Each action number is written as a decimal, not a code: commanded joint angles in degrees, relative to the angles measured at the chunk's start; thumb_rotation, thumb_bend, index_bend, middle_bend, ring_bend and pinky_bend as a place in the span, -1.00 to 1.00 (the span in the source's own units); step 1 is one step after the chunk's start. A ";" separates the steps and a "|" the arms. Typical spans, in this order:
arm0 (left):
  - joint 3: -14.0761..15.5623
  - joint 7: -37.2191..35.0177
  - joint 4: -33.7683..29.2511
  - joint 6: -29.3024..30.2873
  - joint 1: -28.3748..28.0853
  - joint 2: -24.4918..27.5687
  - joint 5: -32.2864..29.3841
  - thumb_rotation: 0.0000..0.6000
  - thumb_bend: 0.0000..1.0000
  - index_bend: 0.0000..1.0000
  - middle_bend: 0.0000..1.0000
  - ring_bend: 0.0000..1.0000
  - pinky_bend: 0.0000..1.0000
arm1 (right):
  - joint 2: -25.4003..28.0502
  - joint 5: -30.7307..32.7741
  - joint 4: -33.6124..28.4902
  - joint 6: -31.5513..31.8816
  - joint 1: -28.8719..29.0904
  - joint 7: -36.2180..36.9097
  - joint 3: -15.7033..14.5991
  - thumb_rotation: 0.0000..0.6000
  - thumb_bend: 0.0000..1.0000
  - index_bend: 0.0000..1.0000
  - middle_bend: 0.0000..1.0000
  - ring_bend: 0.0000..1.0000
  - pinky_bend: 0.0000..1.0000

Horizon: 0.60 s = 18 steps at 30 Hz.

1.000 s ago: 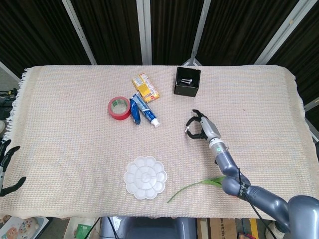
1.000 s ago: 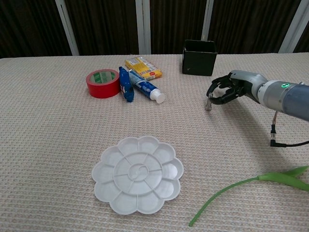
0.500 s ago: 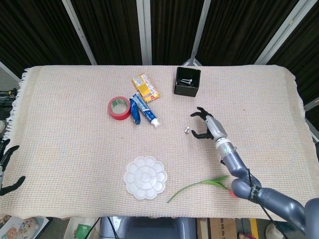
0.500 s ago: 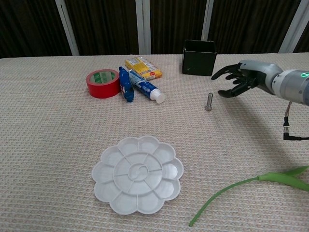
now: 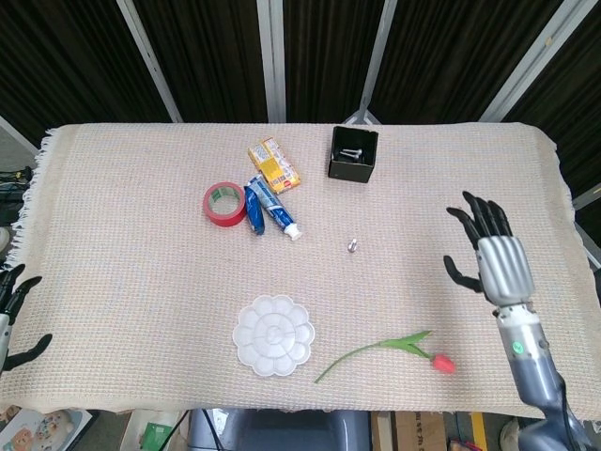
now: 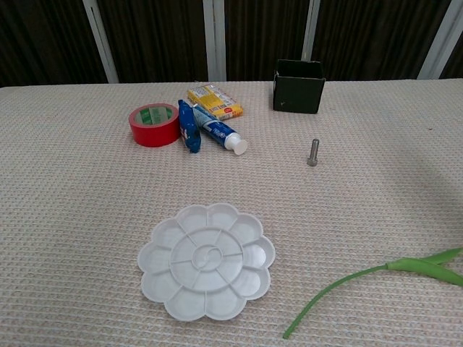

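A small grey metal bolt (image 5: pixel 351 245) stands upright on its head on the woven tabletop, its shank pointing up; the chest view (image 6: pixel 312 152) shows this pose plainly. It is free and untouched, well apart from the right robot hand (image 5: pixel 488 252), which hangs open with spread fingers off to the bolt's right, at about the same depth on the tabletop.

Red tape (image 5: pixel 224 205) – white palette (image 5: pixel 273 335), blk box (image 5: pixel 353 154).
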 commanded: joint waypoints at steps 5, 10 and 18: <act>0.32 -0.53 -0.01 -0.26 -0.15 0.21 0.61 1.00 -0.33 -0.67 -1.00 -1.00 -1.00 | 2.70 -15.80 -5.06 12.88 -13.38 -15.46 -12.59 1.00 -0.28 -0.63 -0.97 -0.92 -0.96; 0.51 -0.58 -0.08 -0.70 -0.28 0.37 0.68 1.00 -0.33 -0.68 -1.00 -1.00 -1.00 | -1.65 -15.84 -2.46 10.95 -14.79 -19.06 -15.17 1.00 -0.34 -0.64 -0.97 -0.92 -0.97; 0.54 -1.29 0.19 -0.24 -0.08 1.06 0.83 1.00 -0.49 -0.79 -1.00 -1.00 -1.00 | -4.17 -10.60 0.38 7.54 -15.07 -21.01 -14.70 1.00 -0.43 -0.84 -0.98 -1.00 -1.00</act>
